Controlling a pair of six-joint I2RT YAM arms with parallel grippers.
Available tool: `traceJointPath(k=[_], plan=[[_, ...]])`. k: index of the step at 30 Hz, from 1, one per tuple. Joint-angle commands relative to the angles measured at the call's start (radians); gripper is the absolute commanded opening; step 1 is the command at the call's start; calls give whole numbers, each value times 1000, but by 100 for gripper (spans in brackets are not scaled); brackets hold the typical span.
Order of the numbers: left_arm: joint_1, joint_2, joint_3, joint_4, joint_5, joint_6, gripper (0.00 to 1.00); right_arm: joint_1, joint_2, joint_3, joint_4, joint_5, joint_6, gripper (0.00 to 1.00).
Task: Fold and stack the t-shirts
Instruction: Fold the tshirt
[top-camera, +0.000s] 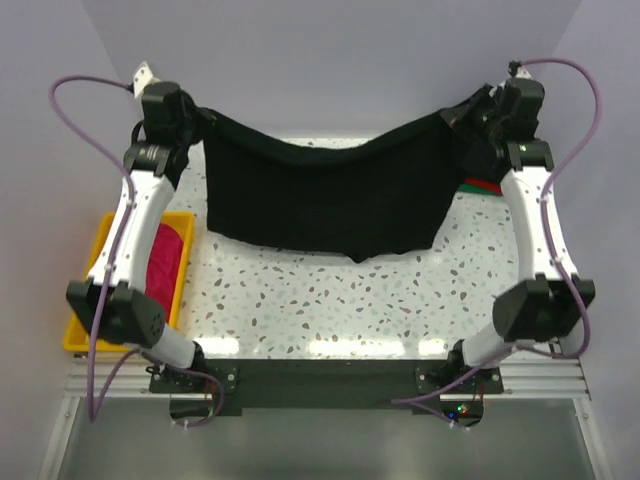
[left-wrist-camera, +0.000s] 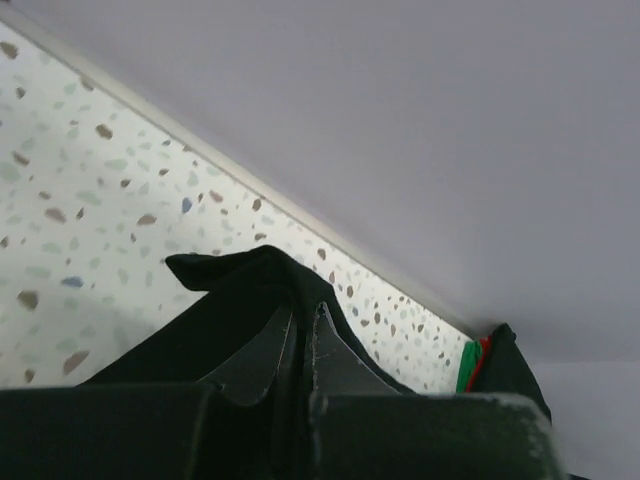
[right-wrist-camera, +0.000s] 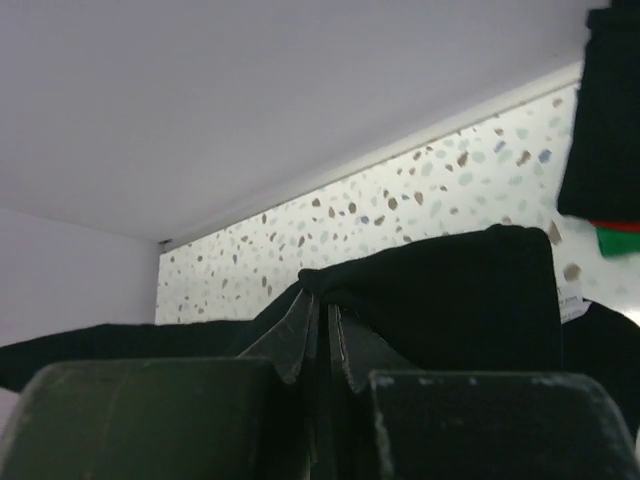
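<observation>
Speckled table (top-camera: 330, 300), yellow tray (top-camera: 80, 338) at its left edge, red and green t-shirts (top-camera: 483, 186) at far right.

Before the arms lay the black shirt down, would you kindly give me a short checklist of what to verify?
1. Left gripper shut on a corner of the large black cloth t-shirt: ok.
2. Right gripper shut on the opposite corner: ok.
3. Shirt spread between the two grippers, no bunching: ok, though its top edge sags in the middle.
4. Speckled white table bare in front of the hanging shirt: ok; beneath the shirt, cannot tell.
5. Folded red and green shirts at the far right apart from the black cloth: cannot tell, as they are partly hidden.
6. Lower hem off the table: cannot tell.
</observation>
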Motion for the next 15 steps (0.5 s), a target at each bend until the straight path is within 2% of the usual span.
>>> traceJointPath(k=[1,2,3,4,7,10,13,14,15], plan=[[41,182,301,114,64,32,0,-1,151,241,274,-99,27,0],[46,291,394,87,93,34,0,-1,230,384,261,-116,25,0],[47,342,577,29,106,37,0,-1,269,454,253,-119,30,0],[50,383,665,5,116,44,0,1,297,520,241,-117,30,0],[69,450,827,-9,150,38,0,-1,349,694,227,-117,50,0],[82,363,696,76,169,41,0,-2,335,726,218,-120,60,0],[89,263,513,114,153,60,0,-1,251,587,224,-120,42,0],[89,241,466,114,152,61,0,-1,225,470,230,-119,37,0],[92,191,353,131,153,61,0,-4,193,409,239,-114,31,0]])
